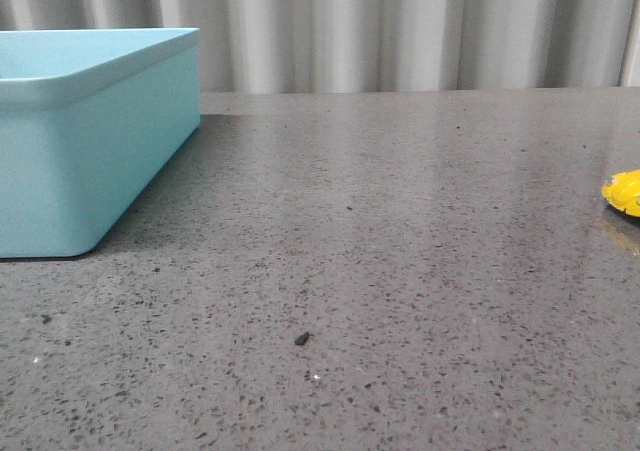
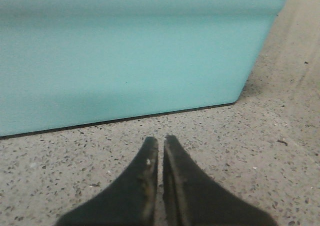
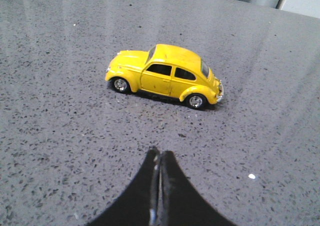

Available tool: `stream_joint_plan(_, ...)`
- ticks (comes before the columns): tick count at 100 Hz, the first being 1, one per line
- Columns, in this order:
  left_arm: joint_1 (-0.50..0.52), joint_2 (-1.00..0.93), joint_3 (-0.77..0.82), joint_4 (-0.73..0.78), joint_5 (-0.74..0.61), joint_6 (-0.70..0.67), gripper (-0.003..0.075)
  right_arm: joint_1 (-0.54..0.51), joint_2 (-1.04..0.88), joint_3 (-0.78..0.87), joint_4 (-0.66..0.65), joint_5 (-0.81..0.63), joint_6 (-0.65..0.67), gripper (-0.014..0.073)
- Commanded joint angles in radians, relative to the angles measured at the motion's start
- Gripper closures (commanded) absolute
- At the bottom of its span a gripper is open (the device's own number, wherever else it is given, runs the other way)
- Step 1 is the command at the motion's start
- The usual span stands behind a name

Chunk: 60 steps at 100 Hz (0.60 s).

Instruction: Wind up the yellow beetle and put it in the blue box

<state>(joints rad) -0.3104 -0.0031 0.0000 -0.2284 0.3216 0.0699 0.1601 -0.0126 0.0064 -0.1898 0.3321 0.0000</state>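
Both closed: left gripper (image 2: 160,142), right gripper (image 3: 160,153); glossy yellow beetle (image 3: 164,76) on speckled table (image 1: 400,271).

A grey speckled stone desk (image 1: 400,271) fills the scene, its surface glossy with soft pale reflections. Along its far edge hangs a pleated grey-white curtain (image 1: 400,31), evenly lit.

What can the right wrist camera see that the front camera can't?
Only the right wrist view shows the whole yellow beetle, a little toy car standing on its wheels, and the closed right pincer short of it, not touching. Only the front view shows the blue box on the left side. Both show the speckled grey table; the front view catches just a yellow sliver of the car at its right edge.
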Motion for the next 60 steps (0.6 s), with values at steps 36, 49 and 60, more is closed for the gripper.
stream_joint_plan(36,-0.09,-0.035,0.024,-0.014,-0.073,-0.007,0.0741,-0.004,-0.018,0.027,0.0,-0.017,-0.009,0.0646)
stream_joint_plan(49,-0.164,-0.035,0.024,-0.014,-0.073,-0.007,0.0741,-0.004,-0.018,0.027,0.0,-0.017,-0.009,0.0646)
stream_joint_plan(60,-0.194,-0.035,0.024,-0.014,-0.073,-0.007,0.0741,-0.004,-0.018,0.027,0.0,-0.017,-0.009,0.0646)
